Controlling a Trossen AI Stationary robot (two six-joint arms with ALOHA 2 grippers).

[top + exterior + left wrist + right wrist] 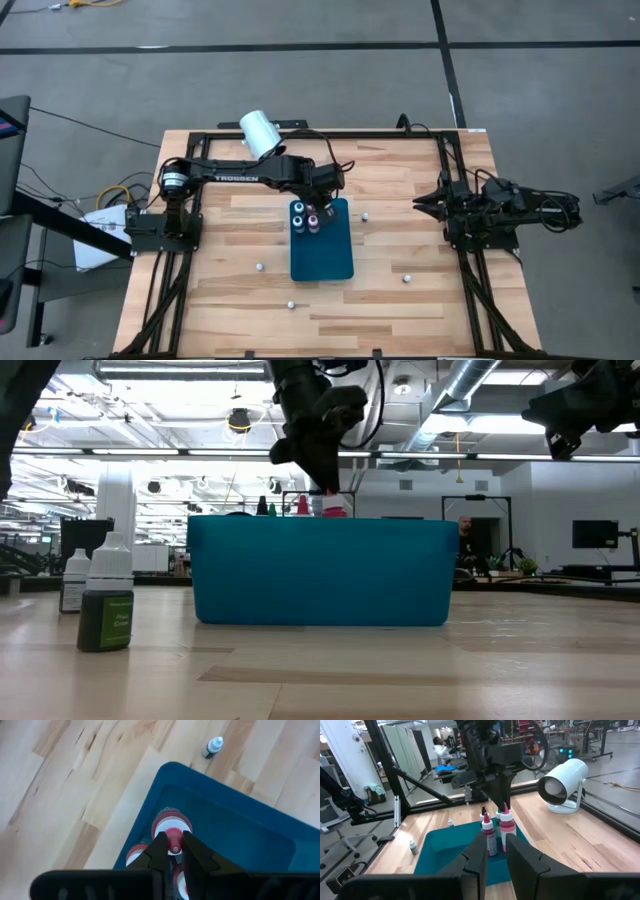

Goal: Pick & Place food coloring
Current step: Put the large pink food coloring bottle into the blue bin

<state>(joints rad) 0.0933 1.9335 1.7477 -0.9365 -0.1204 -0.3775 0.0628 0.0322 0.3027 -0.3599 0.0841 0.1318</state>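
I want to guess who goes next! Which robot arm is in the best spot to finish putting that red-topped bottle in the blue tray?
Left. The left gripper already pinches the red-topped bottle over the blue tray. The right gripper waits at the table's edge.

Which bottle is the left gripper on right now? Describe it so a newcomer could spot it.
Start at the blue tray in the middle of the table; a small cluster of bottles stands at its far end. The left gripper is closed on the tip of one red-capped bottle there. Its neighbour, another red-capped bottle, stands free beside it, untouched.
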